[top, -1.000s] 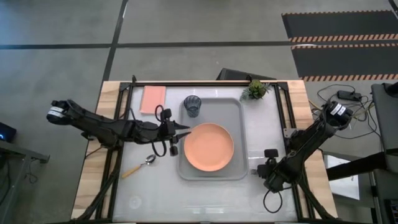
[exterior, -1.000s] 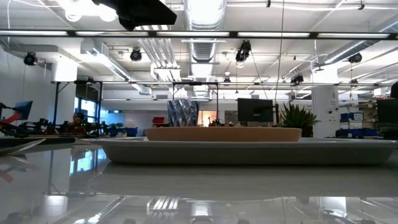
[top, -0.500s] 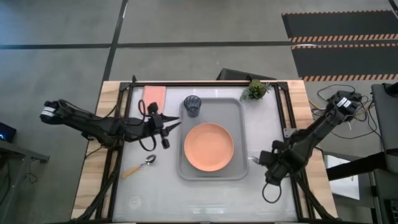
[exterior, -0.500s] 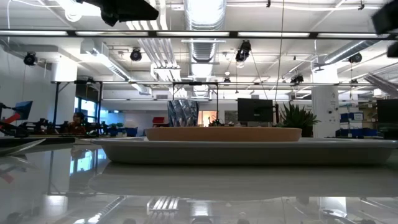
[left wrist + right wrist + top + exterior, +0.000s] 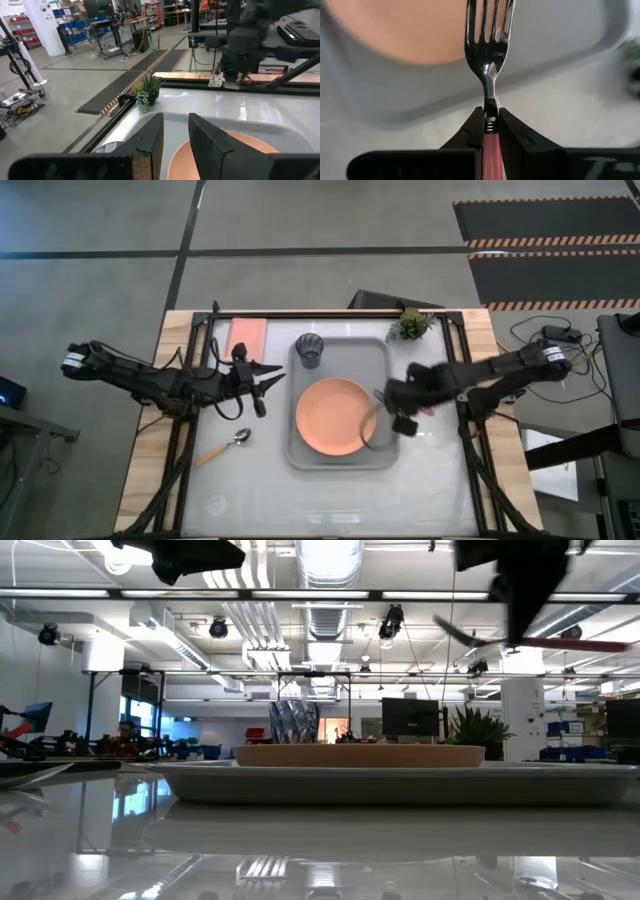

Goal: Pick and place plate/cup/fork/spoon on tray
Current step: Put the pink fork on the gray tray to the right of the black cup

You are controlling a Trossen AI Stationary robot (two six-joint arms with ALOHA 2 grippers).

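Clamping the fork in my right jaws, I grip it where the smooth pink-red handle meets the slim metal neck, and its polished tines point out over the tray and the matte curve of the plate. From above, these jaws hang over the tray's right-hand rim, the fork crossing it toward the plate's edge.

My left jaws stand a little apart with nothing between their dark, blunt fingers. They hover over the glossy desk just beside the tray's left rim. Ahead of them lies the round, flat salmon-orange plate, resting in the middle of the light grey tray, a rectangle with rounded corners and a raised lip. The cup, a small dark grey-blue translucent tumbler, stands upright in the tray's far left corner.

The spoon lies on the desk nearer its left front corner, well apart from the tray, silver bowl toward the tray and tan-orange handle angled away. A flat pink rectangular pad lies near the far left edge, and a spiky green potted plant sits at the far edge beyond the tray's right corner.
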